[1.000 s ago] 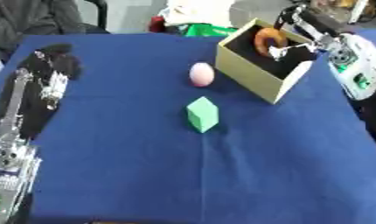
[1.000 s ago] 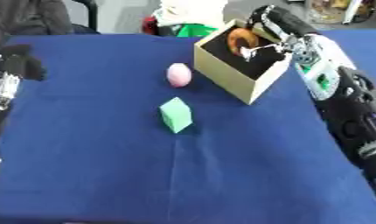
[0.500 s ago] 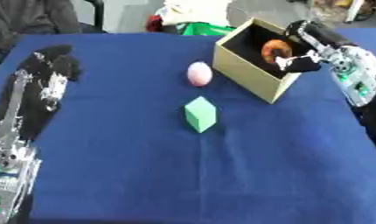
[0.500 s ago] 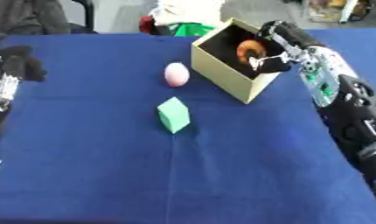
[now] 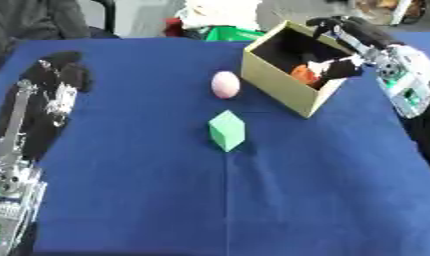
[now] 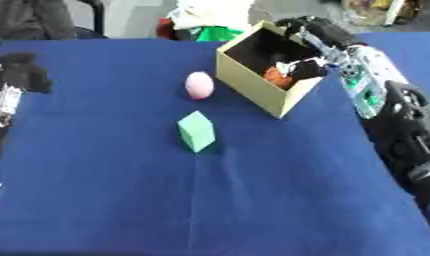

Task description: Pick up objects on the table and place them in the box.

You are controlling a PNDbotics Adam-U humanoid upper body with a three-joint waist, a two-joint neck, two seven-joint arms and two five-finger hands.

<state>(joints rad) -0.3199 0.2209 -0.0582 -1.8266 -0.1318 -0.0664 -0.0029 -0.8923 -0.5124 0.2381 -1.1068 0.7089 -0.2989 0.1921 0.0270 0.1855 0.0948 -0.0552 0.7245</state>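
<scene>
Box (image 5: 288, 80) — tan card, dark inside — holds an orange object (image 5: 302, 73).

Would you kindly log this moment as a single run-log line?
right hand: over box, at orange object inside | left hand: idle, left edge | pink ball, green block: on table

R arm enters from right edge, forearm black w/ white-and-green panel, angled up toward upper left. R hand (image 5: 345, 47) at far right, fingers arched, thumb lower, curled downward; whether it grips anything can't tell.

L arm along left edge, silver joints near lower left corner, black forearm running up. L hand (image 5: 54, 75) at upper left, fingers relaxed, spread slightly, pointing away from camera, holding nothing. 2 hands well apart.
</scene>
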